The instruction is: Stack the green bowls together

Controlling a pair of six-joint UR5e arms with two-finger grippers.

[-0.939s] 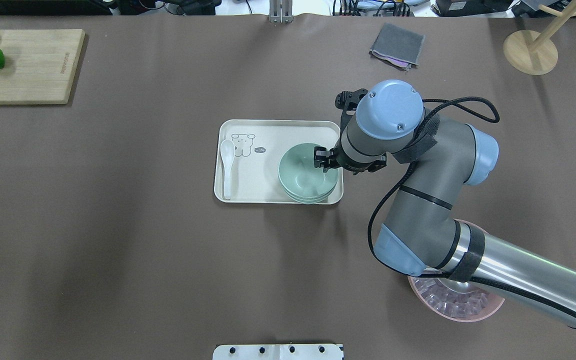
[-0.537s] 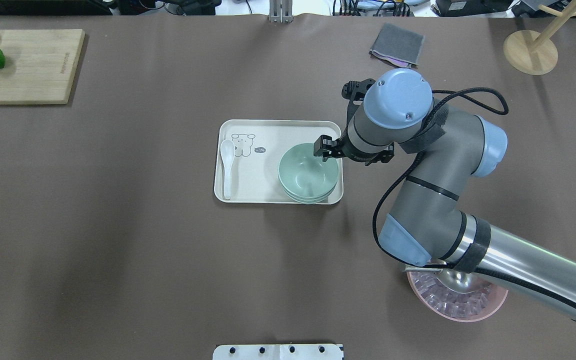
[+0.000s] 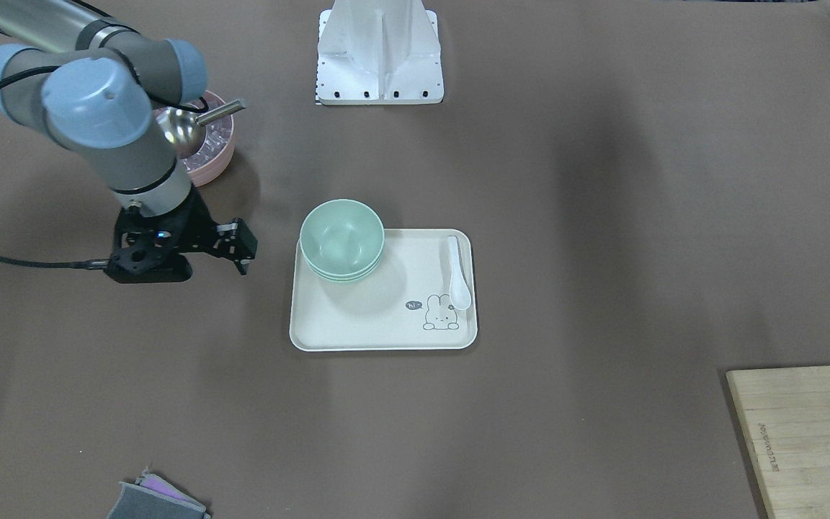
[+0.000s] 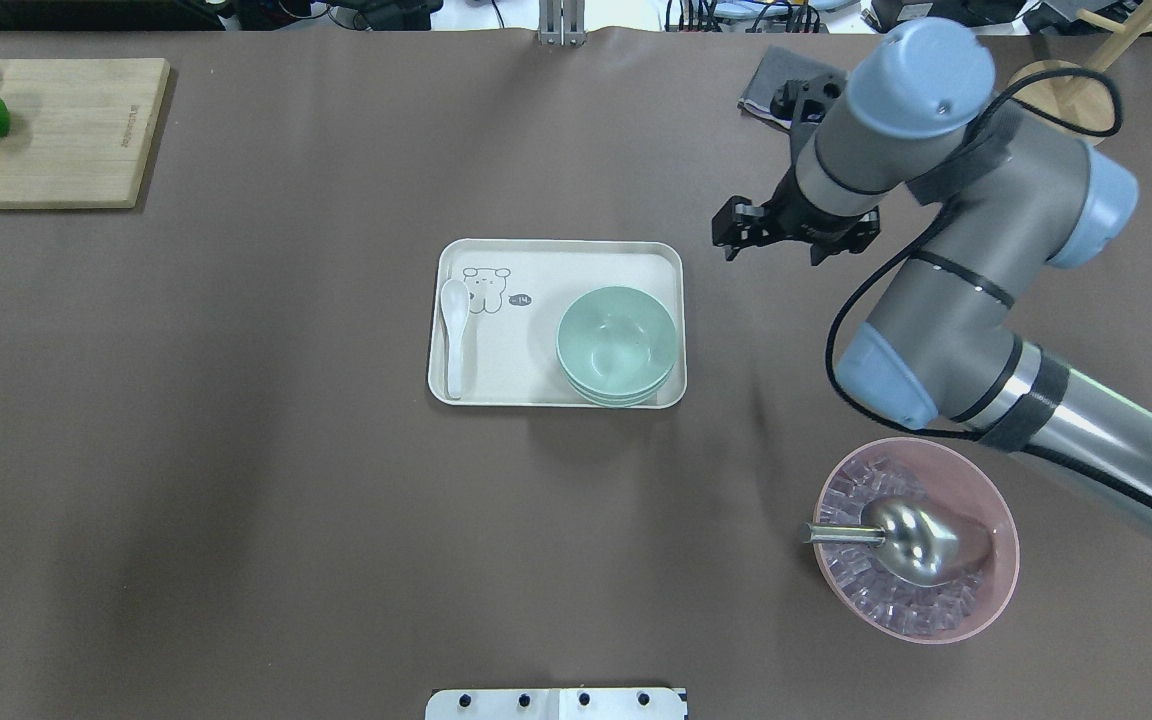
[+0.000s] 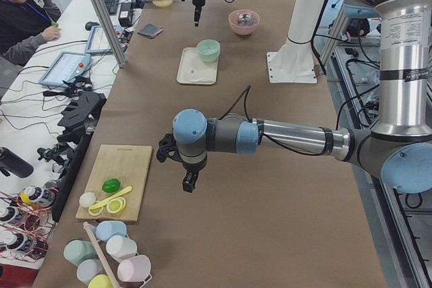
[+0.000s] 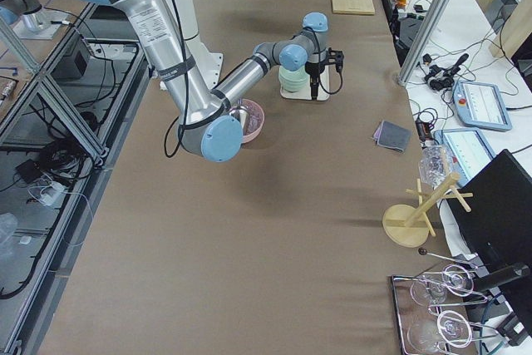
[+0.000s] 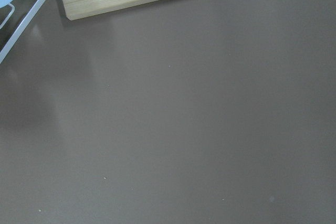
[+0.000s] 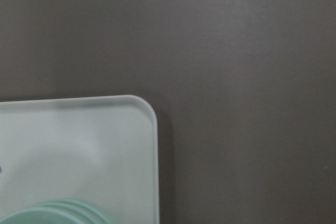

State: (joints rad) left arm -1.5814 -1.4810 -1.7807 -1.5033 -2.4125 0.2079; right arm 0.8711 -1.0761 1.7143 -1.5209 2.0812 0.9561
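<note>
Apparently the stacking is looking finished. The green bowls [image 4: 616,345] are sitting nested in one pile in a corner of the cream tray [image 4: 536,262], near the middle of the worktop [image 4: 236,450], and no loose green bowl is showing in any view. By my reading, nothing is waiting to be added.

The right claw [image 4: 729,232] is hovering over bare worktop beyond the tray's corner, apart from the pile and carrying nothing. Its dark fingers are blurring, so I cannot tell whether they are parted or closed. The left claw [image 5: 188,184] is hanging near the wooden cutting board [image 5: 118,180]. It is appearing only in a side view, so I cannot tell its state either.

Stepped rims are suggesting three bowls, though the top one is covering the lower ones. The right wrist view is cutting the pile down to rim slivers.
</note>
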